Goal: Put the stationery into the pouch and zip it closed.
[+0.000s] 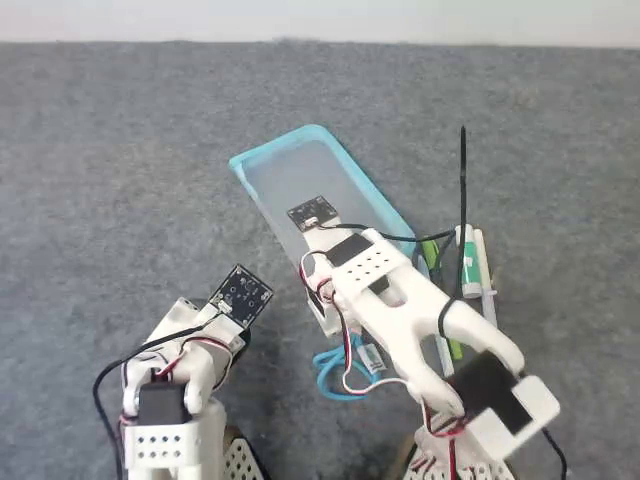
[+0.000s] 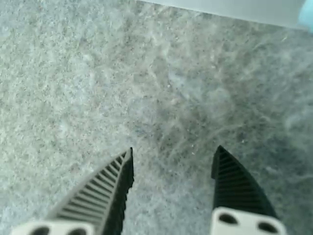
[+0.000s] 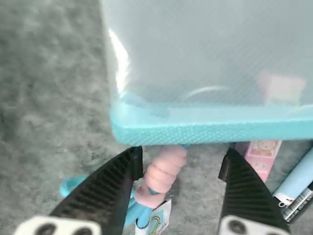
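Right wrist view: I see my right gripper [image 3: 183, 152] open around a pink charm [image 3: 164, 174] by the pouch [image 3: 205, 73]; left gripper [image 2: 174, 151] open, away from it.

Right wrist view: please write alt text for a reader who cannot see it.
The open right gripper hovers at the teal edge of a translucent pouch, a pink ribbed piece between its jaws. A small pink item and a light blue pen lie beside the pouch on grey carpet.
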### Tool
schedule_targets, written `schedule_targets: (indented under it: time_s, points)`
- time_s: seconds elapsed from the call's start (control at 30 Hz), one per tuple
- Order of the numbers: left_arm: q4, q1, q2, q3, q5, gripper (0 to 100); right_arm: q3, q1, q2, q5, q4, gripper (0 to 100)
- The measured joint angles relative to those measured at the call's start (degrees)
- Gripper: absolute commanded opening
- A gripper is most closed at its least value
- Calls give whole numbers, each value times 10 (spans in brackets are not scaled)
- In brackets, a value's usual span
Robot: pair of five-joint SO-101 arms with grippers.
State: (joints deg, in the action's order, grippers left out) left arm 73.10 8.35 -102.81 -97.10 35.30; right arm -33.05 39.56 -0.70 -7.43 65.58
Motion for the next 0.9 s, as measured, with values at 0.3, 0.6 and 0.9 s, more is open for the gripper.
schedule_targets:
  time_s: [0.3, 0.6, 0.9]
  points:
    - [0, 0, 0, 0, 0, 244, 0, -11, -5, 12, -32, 13]
    - [0, 0, 0, 0, 0, 246, 0, -90, -5, 122, -33, 6]
    - [-115, 23, 0, 0, -10, 246, 11, -102, 147, 180, -22, 6]
